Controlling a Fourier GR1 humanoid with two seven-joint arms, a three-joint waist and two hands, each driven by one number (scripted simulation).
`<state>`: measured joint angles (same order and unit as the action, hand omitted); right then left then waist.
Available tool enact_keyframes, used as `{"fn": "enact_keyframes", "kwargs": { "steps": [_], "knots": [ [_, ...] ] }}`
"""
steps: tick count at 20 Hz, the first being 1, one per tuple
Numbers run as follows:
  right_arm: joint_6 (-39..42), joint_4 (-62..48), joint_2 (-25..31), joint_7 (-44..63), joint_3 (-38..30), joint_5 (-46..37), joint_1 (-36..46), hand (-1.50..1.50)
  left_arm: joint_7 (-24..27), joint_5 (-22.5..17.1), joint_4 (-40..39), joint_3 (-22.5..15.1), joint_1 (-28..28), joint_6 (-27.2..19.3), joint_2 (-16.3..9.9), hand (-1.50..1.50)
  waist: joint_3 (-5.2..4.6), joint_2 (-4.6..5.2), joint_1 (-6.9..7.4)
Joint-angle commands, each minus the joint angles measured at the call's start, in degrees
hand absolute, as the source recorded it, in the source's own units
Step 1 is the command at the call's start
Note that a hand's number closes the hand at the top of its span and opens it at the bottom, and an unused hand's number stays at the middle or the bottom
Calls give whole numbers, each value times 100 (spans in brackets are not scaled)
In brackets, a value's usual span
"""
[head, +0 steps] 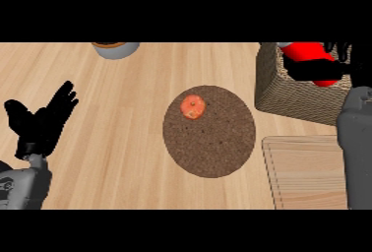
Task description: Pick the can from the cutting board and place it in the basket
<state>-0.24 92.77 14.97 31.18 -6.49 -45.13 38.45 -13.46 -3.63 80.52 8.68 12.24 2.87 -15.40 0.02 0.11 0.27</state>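
The red can (pixel 311 60) lies tilted over the open top of the woven basket (pixel 291 101) at the upper right. My right hand (pixel 347 58) is curled round the can's right end, and its grey forearm rises along the right edge of the view. The wooden cutting board (pixel 305 172) at the lower right has nothing on it. My left hand (pixel 42 118) rests open at the far left with fingers up, well away from the can and basket.
A round brown cork mat (pixel 210 142) lies in the middle of the counter with a small orange fruit (pixel 193 107) on its upper left part. A grey bowl (pixel 115 49) shows at the top edge.
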Motion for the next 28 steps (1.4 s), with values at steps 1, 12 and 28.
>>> {"fn": "enact_keyframes", "kwargs": {
  "steps": [1,12,28],
  "knots": [
    [49,-494,190,-301,-403,417,255,150,39,-25,-106,96,57,109,-61,0,-3,-8,-5],
    [-1310,-2263,334,-1170,-996,401,188,-150,-122,79,27,29,75,-33,113,0,-2,-6,6],
    [-1717,-2780,846,-1997,-2691,2400,498,-150,136,61,26,135,-219,166,42,0,4,-21,-44]
  ]
}}
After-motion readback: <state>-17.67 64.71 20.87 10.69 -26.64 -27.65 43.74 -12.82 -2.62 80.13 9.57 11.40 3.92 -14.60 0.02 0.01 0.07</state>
